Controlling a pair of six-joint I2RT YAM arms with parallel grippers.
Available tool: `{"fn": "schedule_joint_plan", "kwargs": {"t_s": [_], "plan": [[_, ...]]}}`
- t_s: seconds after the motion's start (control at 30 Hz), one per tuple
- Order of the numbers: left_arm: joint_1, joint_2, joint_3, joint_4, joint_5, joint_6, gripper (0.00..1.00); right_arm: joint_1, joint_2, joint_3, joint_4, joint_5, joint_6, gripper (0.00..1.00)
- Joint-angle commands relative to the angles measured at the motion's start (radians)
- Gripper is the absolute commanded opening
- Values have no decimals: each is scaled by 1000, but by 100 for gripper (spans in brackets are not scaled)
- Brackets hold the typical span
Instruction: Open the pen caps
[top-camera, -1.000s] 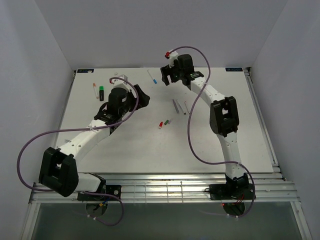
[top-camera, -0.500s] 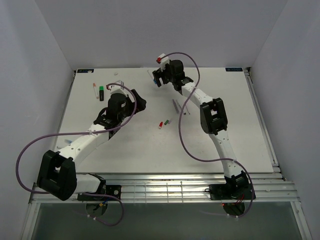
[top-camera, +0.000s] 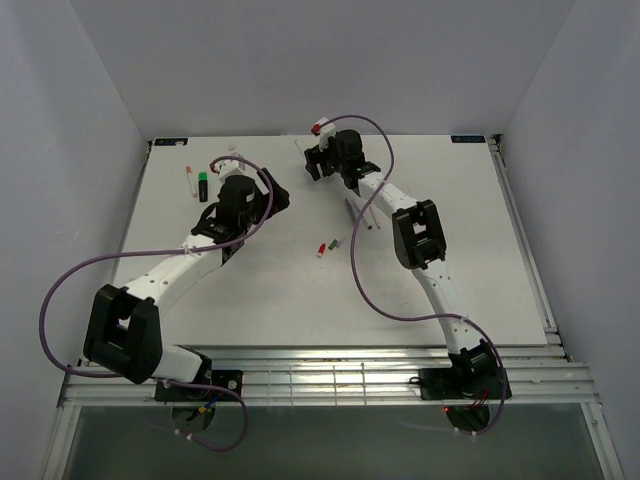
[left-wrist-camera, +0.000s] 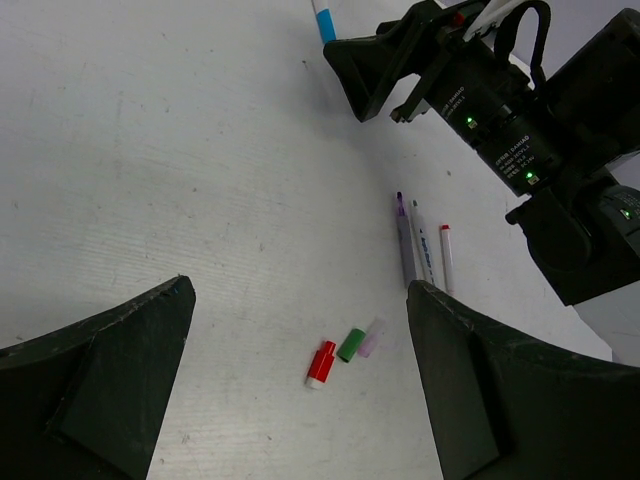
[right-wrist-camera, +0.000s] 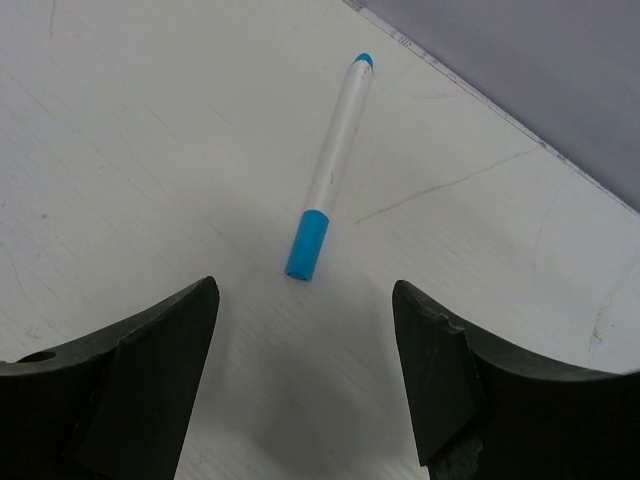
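Both grippers are empty, the left held wide open and the right partly open and closing. A blue cap (right-wrist-camera: 307, 245) on its pen (right-wrist-camera: 335, 160) is seen just ahead of the right gripper (right-wrist-camera: 305, 300). A loose red cap (left-wrist-camera: 320, 363) and green cap (left-wrist-camera: 351, 345) lie ahead of the left gripper (left-wrist-camera: 300, 288).

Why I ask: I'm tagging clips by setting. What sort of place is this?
Likely a robot lab cell: a white table boxed in by plain walls, left arm and right arm bolted to a metal rail, pens laid out.
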Motion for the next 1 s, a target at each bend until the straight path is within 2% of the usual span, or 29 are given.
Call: {"fn": "schedule_joint_plan", "kwargs": {"t_s": [0.0,0.2,0.37,0.4,0.53,0.67,0.77,0.8,0.87,0.9,0.93,0.97], "plan": [[7,-26,22,13,-10,-15,98,2,15,64,69,-29,28,76],[14,-28,19,4,-41,-35,98,2,35,96,57,-28,47,74],[42,59,97,1,-12,23,98,3,-54,-43,153,-9,87,75],[47,120,158,-19,-15,37,98,2,-78,-68,170,-3,99,75],[96,315,373,-89,33,114,98,-11,-331,-380,377,66,191,75],[122,492,549,-56,123,232,98,-37,-479,-497,385,41,246,75],[149,645,717,-62,255,279,96,-51,-600,-624,409,46,252,75],[159,682,756,-57,354,286,94,-57,-659,-655,417,37,259,75],[186,781,845,-25,477,287,81,-74,-722,-750,417,51,283,75],[194,811,867,22,590,289,75,-80,-785,-787,417,66,297,75],[206,841,889,39,641,299,59,-95,-818,-830,425,58,314,75],[211,901,931,99,677,301,52,-104,-853,-918,439,46,341,75]]}}
